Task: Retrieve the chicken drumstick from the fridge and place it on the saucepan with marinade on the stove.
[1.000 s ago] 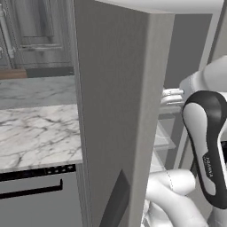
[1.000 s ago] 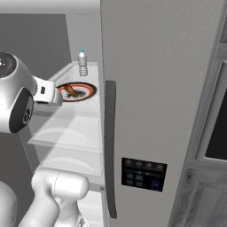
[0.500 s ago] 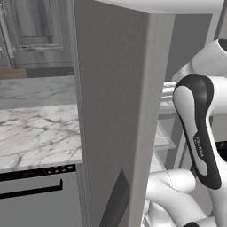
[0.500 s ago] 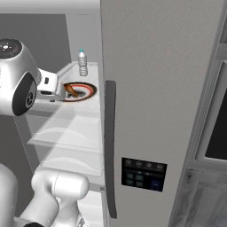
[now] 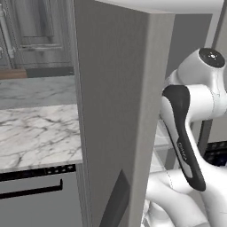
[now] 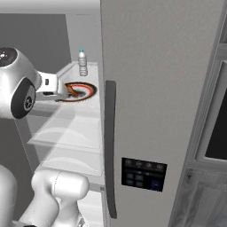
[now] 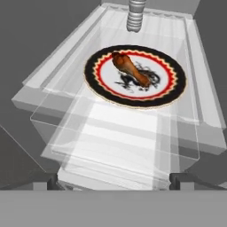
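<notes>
The fridge [image 6: 155, 88] stands with its left door [image 5: 115, 111] swung open. On an upper glass shelf lies the chicken drumstick [image 7: 131, 69], golden-brown, on a plate [image 7: 111, 95] with a black rim and a red ring. The drumstick [image 6: 72, 91] also peeks out beside my wrist in the right base view. My gripper [image 7: 114, 181] is open and hangs in front of the shelf, short of the plate, with nothing between its fingertips [image 7: 46, 181]. The saucepan and the stove are out of view.
A small water bottle [image 6: 82, 63] stands behind the plate at the back of the shelf. More glass shelves [image 6: 71, 133] lie below. The open door's edge is close on my arm's left. A marble counter [image 5: 40, 133] sits beyond it, and a dark wall oven [image 6: 217, 133] sits right of the fridge.
My arm has straightened upward and pushed the hand a little further into the fridge toward the plate. The gripper stays open; the drumstick has not moved.
</notes>
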